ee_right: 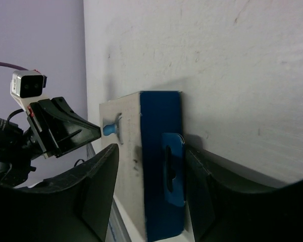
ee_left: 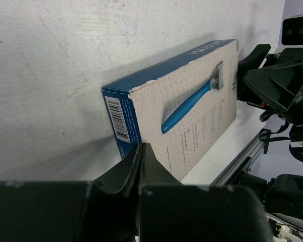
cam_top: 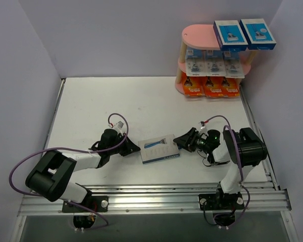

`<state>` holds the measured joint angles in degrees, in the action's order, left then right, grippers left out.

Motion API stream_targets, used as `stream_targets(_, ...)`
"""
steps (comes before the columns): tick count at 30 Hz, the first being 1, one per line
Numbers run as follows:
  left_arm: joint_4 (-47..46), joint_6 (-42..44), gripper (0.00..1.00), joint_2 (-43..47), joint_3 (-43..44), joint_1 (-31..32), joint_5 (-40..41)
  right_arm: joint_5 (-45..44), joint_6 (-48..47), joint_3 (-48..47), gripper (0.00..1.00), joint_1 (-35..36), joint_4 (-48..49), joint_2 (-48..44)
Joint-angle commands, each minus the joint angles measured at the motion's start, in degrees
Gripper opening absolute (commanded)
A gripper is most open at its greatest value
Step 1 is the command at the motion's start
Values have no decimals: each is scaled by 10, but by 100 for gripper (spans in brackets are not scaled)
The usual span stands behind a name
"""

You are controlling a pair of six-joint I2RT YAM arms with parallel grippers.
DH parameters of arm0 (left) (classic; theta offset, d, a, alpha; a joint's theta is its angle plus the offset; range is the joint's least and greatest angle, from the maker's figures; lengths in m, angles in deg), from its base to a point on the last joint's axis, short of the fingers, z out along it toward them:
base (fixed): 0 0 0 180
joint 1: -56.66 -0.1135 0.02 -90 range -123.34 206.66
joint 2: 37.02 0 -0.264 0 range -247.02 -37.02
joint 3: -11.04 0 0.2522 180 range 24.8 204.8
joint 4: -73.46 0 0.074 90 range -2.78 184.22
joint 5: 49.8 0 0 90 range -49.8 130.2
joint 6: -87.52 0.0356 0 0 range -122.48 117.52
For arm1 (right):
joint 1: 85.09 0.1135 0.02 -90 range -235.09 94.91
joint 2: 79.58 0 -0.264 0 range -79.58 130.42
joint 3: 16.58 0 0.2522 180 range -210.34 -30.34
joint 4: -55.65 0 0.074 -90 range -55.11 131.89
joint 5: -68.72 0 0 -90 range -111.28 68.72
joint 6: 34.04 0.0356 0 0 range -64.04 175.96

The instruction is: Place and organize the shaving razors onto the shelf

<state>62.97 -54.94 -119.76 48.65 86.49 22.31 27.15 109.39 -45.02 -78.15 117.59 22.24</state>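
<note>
The fingers of the left gripper are pressed together, with the tips just beside the left end of the razor box. The fingers of the right gripper stand spread at its right end; if they touch it I cannot tell. The box lies flat near the middle of the near edge of the table. The shelf in the far right corner carries eight packs

Pale dotted face, blue razor print and blue sides on the box by the near edge of the white table; pink shelf at the far right corner, orange packs on its lowest board.
</note>
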Motion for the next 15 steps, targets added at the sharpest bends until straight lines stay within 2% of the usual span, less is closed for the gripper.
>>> stream_targets(1, 67, 18, 2, -23, -21, 3, 13, 18, 51, 15, 48, 33, 90, 29)
stream_targets(7, 72, 20, 2, -19, -18, 3, 11, 19, 137, 29, 38, 51, 219, 51)
stream_targets(9, 75, 22, 2, -17, -19, 3, 10, 22, 152, 33, 31, 52, 247, 52)
stream_targets(13, 82, 24, 2, -8, -18, 3, 10, 28, 164, 33, 19, 56, 250, 34)
stream_targets(15, 88, 24, 3, -1, -17, 3, 12, 27, 161, 26, 9, 59, 231, 20)
